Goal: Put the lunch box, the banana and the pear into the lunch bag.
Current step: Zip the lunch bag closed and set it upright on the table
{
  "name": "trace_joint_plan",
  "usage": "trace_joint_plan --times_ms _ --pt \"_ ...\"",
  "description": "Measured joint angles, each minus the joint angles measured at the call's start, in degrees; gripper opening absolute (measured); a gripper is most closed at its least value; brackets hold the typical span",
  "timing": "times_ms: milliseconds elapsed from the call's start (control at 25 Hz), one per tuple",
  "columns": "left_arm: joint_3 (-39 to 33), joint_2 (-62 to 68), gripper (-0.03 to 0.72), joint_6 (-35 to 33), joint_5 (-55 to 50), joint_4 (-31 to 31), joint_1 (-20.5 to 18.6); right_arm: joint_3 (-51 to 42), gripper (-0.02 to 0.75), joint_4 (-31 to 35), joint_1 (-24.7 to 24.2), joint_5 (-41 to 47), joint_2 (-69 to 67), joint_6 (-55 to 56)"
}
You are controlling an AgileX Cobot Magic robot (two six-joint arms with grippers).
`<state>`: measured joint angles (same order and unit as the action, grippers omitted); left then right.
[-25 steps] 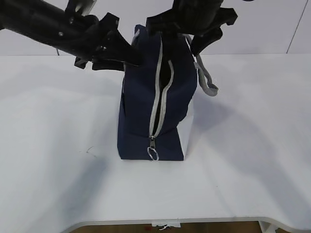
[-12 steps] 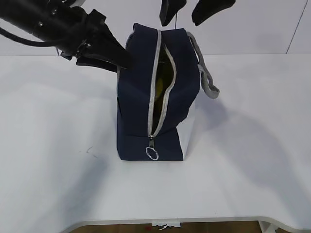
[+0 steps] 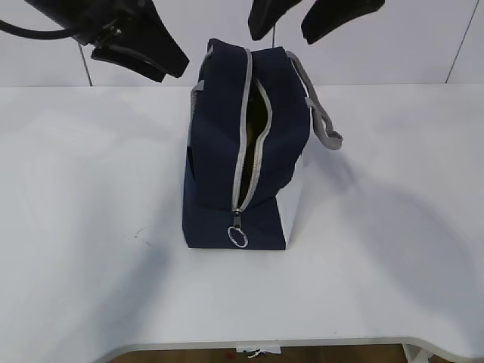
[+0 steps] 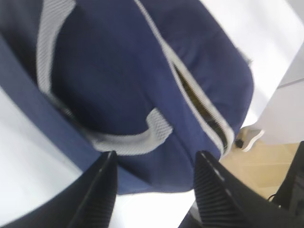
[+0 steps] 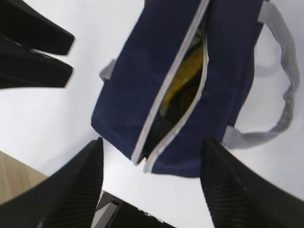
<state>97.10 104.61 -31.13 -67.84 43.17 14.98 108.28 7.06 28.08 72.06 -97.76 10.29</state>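
The navy lunch bag stands upright mid-table with its grey zipper open along the top and front. Its ring pull hangs low. In the right wrist view, something yellow shows through the bag's opening. I cannot tell whether it is the banana or the pear. The lunch box is hidden. My left gripper is open and empty, up and left of the bag. Its fingers frame the bag's side and a grey handle. My right gripper is open and empty above the bag's top.
The bag's other grey handle droops over its right side. The white table reaches to a front edge near the bottom of the exterior view. A wall stands behind the table. The left gripper also shows in the right wrist view.
My right gripper rose from the bag's top to above it and stayed open. My left gripper let go of the bag's upper left side and lifted up and to the left.
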Motion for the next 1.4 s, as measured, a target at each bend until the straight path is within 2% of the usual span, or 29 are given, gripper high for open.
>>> trace_joint_plan --times_ms 200,440,680,840,960,1280,1400 --pt "2.16 -0.58 0.410 5.14 -2.06 -6.39 0.00 -5.57 0.481 -1.34 0.08 0.00 4.69 -0.24" --pt "2.28 -4.65 0.376 10.62 -2.78 -14.90 0.00 -17.70 0.449 -3.68 0.08 -2.41 13.07 -0.47" --pt "2.28 -9.18 0.344 14.24 -3.36 -19.99 0.00 -37.32 0.368 -7.06 0.08 -18.60 23.83 -1.74" --pt "2.32 -11.77 0.340 14.86 -3.48 -20.53 0.00 -51.26 0.354 -12.32 0.08 -33.80 29.22 -3.44" --pt "2.41 -12.93 0.340 14.89 -3.59 -20.53 0.00 -58.40 0.353 -15.05 0.08 -42.78 30.33 -3.70" --pt "2.41 -13.29 0.330 14.98 -3.69 -18.44 0.00 -61.53 0.349 -15.45 0.08 -53.31 28.28 -3.92" --pt "2.41 -13.29 0.328 15.01 -3.69 -18.22 0.00 -63.31 0.349 -15.33 0.08 -60.28 27.63 -3.92"
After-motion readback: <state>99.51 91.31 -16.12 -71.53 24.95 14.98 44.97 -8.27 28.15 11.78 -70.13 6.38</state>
